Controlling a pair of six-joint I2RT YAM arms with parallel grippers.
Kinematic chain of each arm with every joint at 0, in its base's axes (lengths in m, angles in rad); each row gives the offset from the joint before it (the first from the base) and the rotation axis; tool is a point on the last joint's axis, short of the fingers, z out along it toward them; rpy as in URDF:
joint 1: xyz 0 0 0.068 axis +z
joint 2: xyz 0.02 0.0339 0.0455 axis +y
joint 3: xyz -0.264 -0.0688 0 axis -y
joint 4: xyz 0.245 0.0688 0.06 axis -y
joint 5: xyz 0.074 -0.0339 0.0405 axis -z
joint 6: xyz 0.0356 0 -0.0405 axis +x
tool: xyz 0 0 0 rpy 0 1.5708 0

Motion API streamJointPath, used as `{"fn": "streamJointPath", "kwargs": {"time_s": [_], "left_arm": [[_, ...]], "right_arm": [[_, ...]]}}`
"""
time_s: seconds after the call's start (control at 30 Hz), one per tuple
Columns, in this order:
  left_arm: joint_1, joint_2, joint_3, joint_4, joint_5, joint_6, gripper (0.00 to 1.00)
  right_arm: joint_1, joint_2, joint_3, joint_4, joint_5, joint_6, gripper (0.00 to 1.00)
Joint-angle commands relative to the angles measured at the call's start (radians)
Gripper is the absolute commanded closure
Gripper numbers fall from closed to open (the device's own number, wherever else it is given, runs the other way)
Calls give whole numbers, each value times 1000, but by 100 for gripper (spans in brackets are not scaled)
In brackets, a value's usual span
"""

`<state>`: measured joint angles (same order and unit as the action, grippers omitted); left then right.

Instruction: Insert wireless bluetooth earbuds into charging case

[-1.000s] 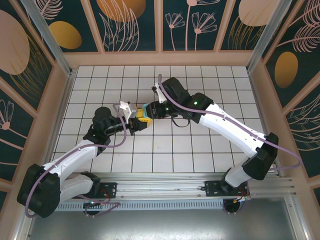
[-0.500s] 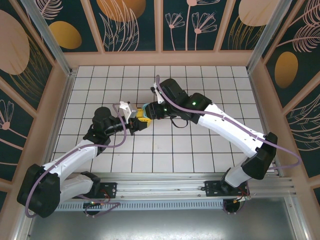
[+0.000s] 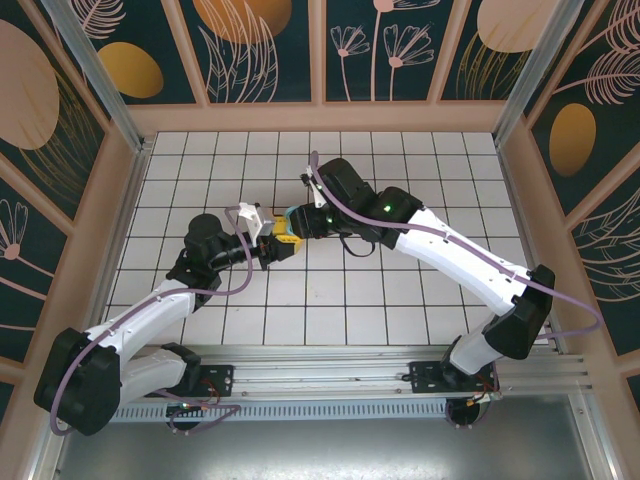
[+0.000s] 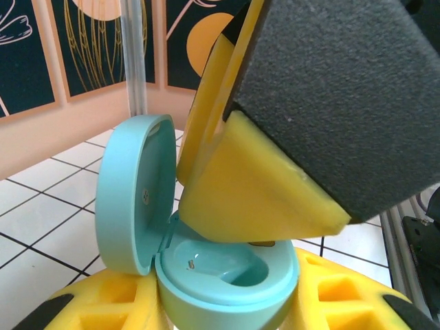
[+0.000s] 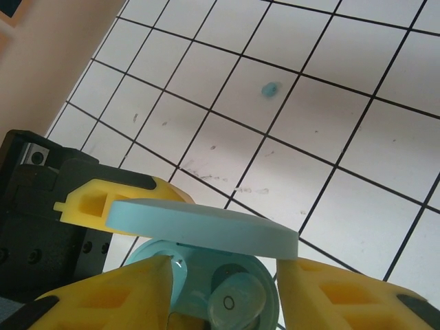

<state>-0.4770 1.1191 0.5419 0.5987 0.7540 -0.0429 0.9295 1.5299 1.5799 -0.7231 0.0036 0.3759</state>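
— What is the left arm doing with the case?

— The left fingers (image 4: 103, 313) are clamped on the base of the charging case (image 4: 227, 282), one at each side. That pins it so it cannot slide while the other arm works from above. In the left wrist view its lid (image 4: 127, 196) stands upright at nine o'clock of the base, hinged open, which leaves the inside free to reach.

— And the right arm, further over?

— It reaches in toward ten o'clock from its base and hangs over the open case. The right fingers (image 5: 117, 302) stand apart, one on either side of the case, and nothing is seen in their grip. Between them a seated earbud (image 5: 230, 302) rests inside the base. The spread suits a drop from above, though that is a judgement.

— How many of each thing, then?

— One case with one lid. Two earbuds can be counted. One is the seated one. The other is a loose earbud (image 5: 270, 89), lying on the tabletop (image 5: 357, 137) at about twelve o'clock of the case in the right wrist view, well apart from it.

— Is there room left for it?

— The left wrist view shows one empty well (image 4: 230, 265). So the job looks part done, with the loose one to be fetched.
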Motion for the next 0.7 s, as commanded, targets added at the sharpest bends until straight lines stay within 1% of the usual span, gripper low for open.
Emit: {"fn": "streamJointPath", "kwargs": {"time_s": [0.0, 0.17, 0.37, 0.6, 0.67], "left_arm": [[-15, -10, -4, 47, 118, 19, 100], [-15, -4, 0, 46, 119, 21, 100], [-15, -5, 3, 38, 115, 26, 100], [-15, -7, 5, 3, 87, 39, 100], [-15, -4, 4, 4, 86, 32, 100]], "right_arm": [[-20, -22, 32, 50, 121, 11, 54], [-20, -26, 29, 56, 127, 17, 54], [-20, -27, 28, 54, 98, 24, 54], [-27, -93, -47, 118, 16, 38, 54], [-31, -109, -62, 127, -25, 41, 54]]}}
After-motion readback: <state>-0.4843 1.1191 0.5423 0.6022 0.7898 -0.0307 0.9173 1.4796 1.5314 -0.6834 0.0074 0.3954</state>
